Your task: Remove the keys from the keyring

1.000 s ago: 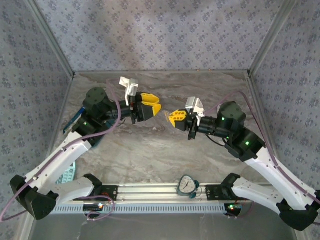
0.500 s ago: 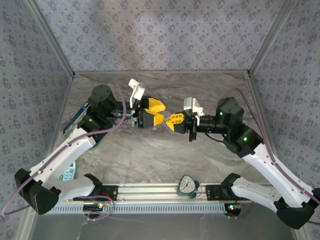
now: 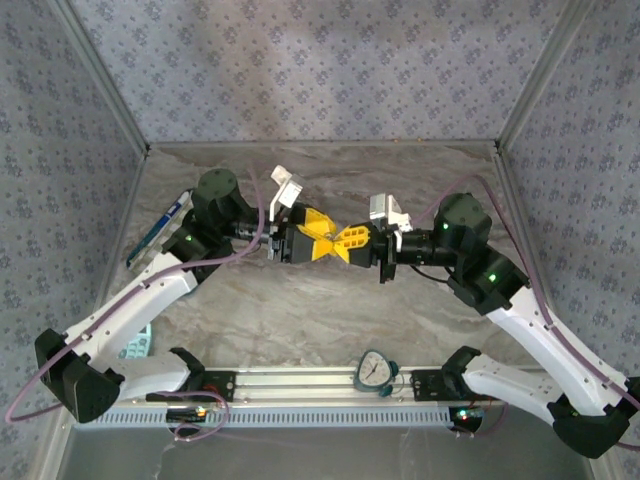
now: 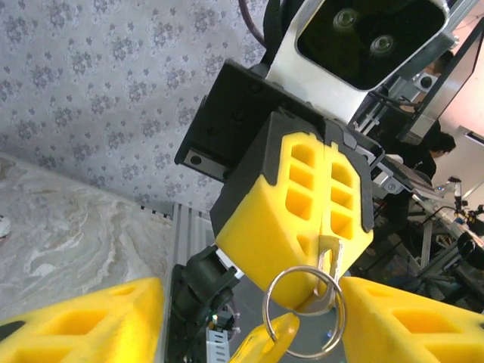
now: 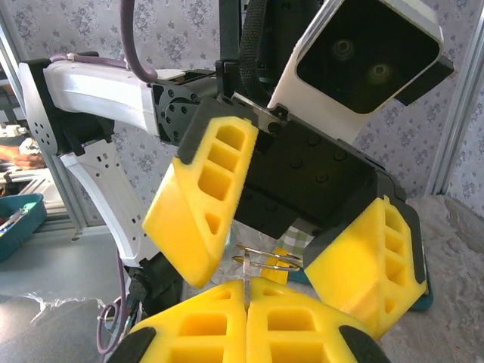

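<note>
- Seeing both arms meeting over the middle of the table (image 3: 300, 310), raised off the marbled top, fingertips nose to nose.
- Reading the right gripper (image 4: 321, 271) as closed, its yellow fingers (image 5: 302, 325) pressing together and pinching a flat metal tab (image 4: 327, 259) right at the tips.
- Not resolving whether that tab is a key blade or something else on the ring.
- Seeing the keyring (image 4: 304, 316) hanging from the tab just under the right fingertips, in the air between the two grippers.
- Seeing the key (image 4: 266, 344) dangling at the ring's lower left in the left wrist view, with its yellow head showing and the stem too small to make out.
- Reading the left gripper (image 3: 325, 236) as spread apart, with one yellow finger on each side of the keyring.
- Not telling from either wrist view whether those fingers are touching the ring.
- Catching the ring edge-on in the right wrist view, sitting just above the seam of the closed fingers, with the tab standing upright in it.
- Noting a white-faced timer (image 3: 374, 370) on the near rail, well apart from the grippers.
</note>
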`<control>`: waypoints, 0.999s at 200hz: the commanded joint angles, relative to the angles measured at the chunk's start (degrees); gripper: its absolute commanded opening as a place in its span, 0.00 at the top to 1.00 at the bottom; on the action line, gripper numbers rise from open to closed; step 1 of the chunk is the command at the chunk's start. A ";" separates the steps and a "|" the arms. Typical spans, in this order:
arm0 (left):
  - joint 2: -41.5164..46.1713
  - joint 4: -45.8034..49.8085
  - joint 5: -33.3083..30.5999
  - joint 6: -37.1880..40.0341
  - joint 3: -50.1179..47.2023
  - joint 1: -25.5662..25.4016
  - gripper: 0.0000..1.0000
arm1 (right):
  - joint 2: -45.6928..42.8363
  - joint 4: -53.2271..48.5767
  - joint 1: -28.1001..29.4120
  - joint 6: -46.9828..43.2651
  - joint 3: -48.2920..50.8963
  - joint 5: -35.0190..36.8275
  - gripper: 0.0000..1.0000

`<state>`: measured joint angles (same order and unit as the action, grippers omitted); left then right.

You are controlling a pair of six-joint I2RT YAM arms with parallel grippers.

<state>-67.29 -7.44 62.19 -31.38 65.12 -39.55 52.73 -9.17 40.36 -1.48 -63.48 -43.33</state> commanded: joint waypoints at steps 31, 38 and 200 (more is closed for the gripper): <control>1.34 0.73 -0.05 2.41 2.37 -0.14 0.65 | -0.82 0.05 -0.64 0.42 -1.22 -0.13 1.00; 1.65 1.09 -0.44 2.69 2.32 -0.15 0.68 | -0.95 0.00 -0.71 0.44 -1.27 -0.09 1.00; 4.97 1.52 -6.88 5.54 0.70 0.19 0.59 | 0.01 -2.30 -2.30 0.34 -1.79 3.63 1.00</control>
<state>-63.02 -5.34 56.07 -27.03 65.87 -39.40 52.60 -11.64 38.35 -1.50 -63.48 -39.66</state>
